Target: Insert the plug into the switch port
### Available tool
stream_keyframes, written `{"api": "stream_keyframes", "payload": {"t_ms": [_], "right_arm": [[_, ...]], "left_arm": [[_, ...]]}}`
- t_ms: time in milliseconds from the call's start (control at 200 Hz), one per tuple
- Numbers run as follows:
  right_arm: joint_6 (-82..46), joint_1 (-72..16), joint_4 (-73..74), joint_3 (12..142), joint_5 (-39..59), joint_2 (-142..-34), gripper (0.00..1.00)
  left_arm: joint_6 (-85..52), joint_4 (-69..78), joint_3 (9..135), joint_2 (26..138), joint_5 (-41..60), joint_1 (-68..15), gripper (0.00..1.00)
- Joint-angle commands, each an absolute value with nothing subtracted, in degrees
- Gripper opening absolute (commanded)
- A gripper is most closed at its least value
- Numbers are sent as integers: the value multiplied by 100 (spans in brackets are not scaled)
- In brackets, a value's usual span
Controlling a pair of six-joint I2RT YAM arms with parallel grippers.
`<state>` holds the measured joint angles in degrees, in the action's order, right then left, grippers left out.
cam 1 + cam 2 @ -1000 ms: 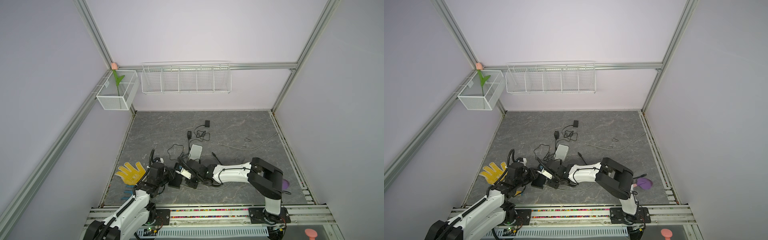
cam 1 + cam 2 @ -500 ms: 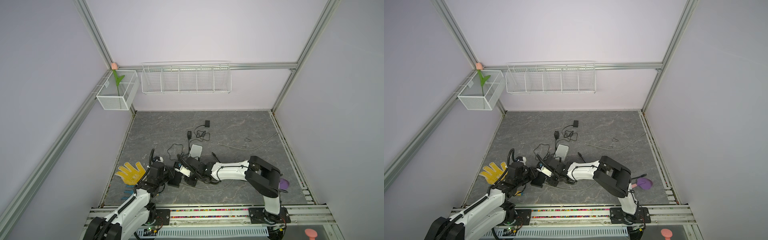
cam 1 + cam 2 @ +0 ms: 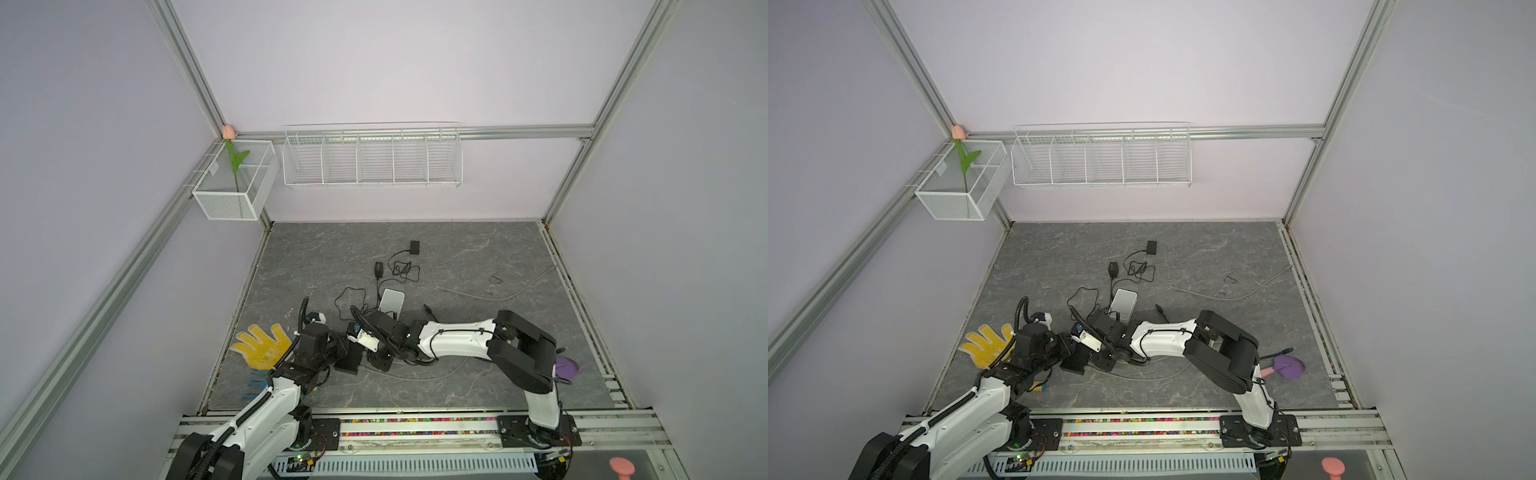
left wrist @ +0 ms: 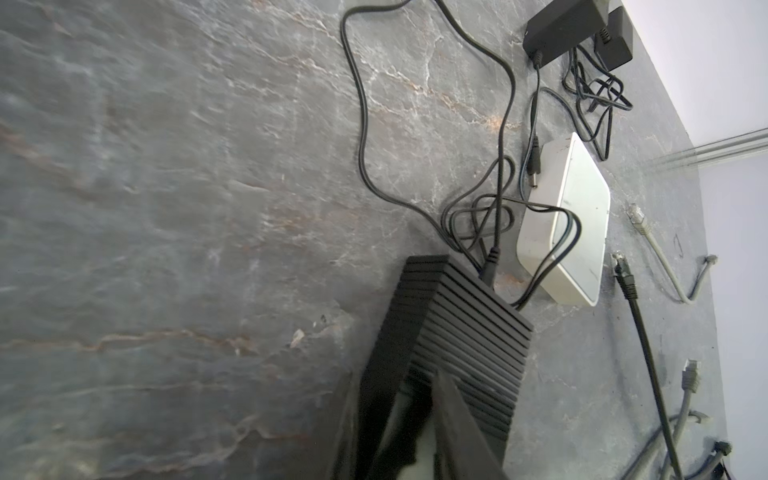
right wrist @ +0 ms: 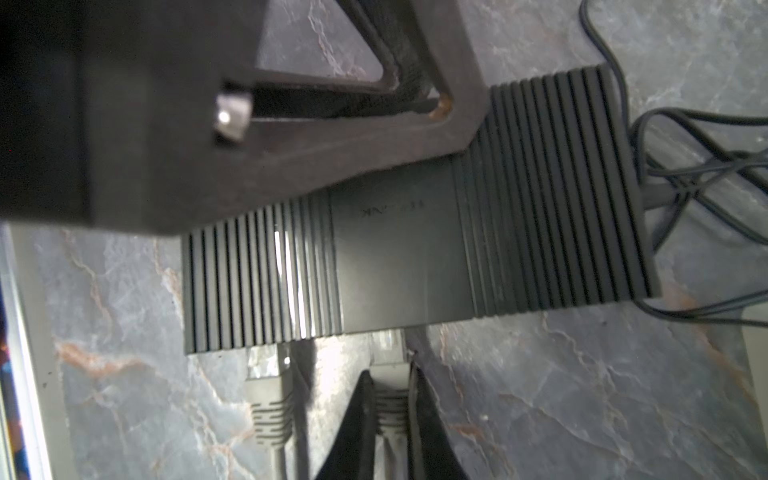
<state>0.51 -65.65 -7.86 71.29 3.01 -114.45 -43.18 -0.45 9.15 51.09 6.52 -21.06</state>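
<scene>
— Where is everything sitting?

— In a top view the black switch (image 3: 349, 360) is lying toward eight o'clock of the surface (image 3: 478, 249), with a white box (image 3: 391, 300) near it at one o'clock. The left gripper (image 4: 399, 386) is reaching in from nine o'clock and clamping the long side of the ribbed case.

— And the plug?

— The right gripper (image 5: 388, 395) is working from the three-o'clock side, its jaws closed on the boot of the grey plug (image 5: 387, 347). The plug's clear tip is touching the port edge of the switch, just beside a second grey plug (image 5: 268, 382) that is already sitting in a port. I cannot tell whether the tip is entering or only resting against the rim.

— So what is going to make this push go well?

— I'm thinking squareness. The plug should be travelling straight along its own length, level with the port, while the left gripper is bracing the case so that it isn't sliding off. Because the grip is on the soft boot, the tip may be tilting under load, so a slow, light push looks wiser than a shove.

— Anything worrying you?

— The neighbouring plug is crowding that side. If the tip is drifting toward it, it could be catching on the rim between the ports, so easing back and re-aiming would beat forcing it.
</scene>
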Motion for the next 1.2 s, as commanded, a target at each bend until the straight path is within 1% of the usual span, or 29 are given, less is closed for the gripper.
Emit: {"api": "stream_keyframes", "payload": {"t_ms": [0,190,245,350,430,505,620,725,790,865,915,995,1040,1110,1195], "right_arm": [[88,-6602,1317,7205,376,-11307,10],[79,-6586,1148,6697,21,-10977,17],[77,-6578,1045,6607,-81,-10873,20],[94,-6574,681,6566,-223,-10714,30],[102,-6579,378,6533,-274,-10574,34],[96,-6574,155,6434,-313,-10396,37],[81,-6574,-9,6176,-449,-9993,38],[6,-6547,-148,5912,-770,-9576,38],[-100,-6492,-258,5763,-1030,-9340,39],[-312,-6380,-404,5610,-1345,-9071,39],[-476,-6299,-394,5439,-1547,-8858,39],[-651,-6176,-243,5107,-1582,-8491,46],[-735,-6123,-203,4944,-1534,-8303,47],[-847,-6099,-265,4797,-1525,-8085,49],[-991,-6100,-423,4741,-1539,-7889,50]], "left_arm": [[-4490,-720,885,5059,1574,-2425,29],[-4384,-1118,1089,4692,969,-2409,31],[-4246,-1321,1441,4672,836,-2362,32],[-4025,-1475,1683,4776,935,-2054,32],[-3927,-1550,1832,4840,1103,-1769,32],[-3846,-1652,1996,4801,1034,-1714,34],[-3728,-1944,2276,4722,880,-1711,35],[-3685,-2260,2496,4644,842,-1754,34],[-3737,-2399,2560,4534,616,-2042,34],[-3890,-2589,2654,4410,71,-2650,35],[-4102,-2560,2642,4367,-100,-3037,35],[-4448,-2287,2531,4414,-373,-3688,35],[-4583,-2082,2460,4521,-539,-4014,35],[-4739,-1742,2339,4837,-589,-4300,35],[-4833,-1283,2226,5245,-403,-4407,35]]}}
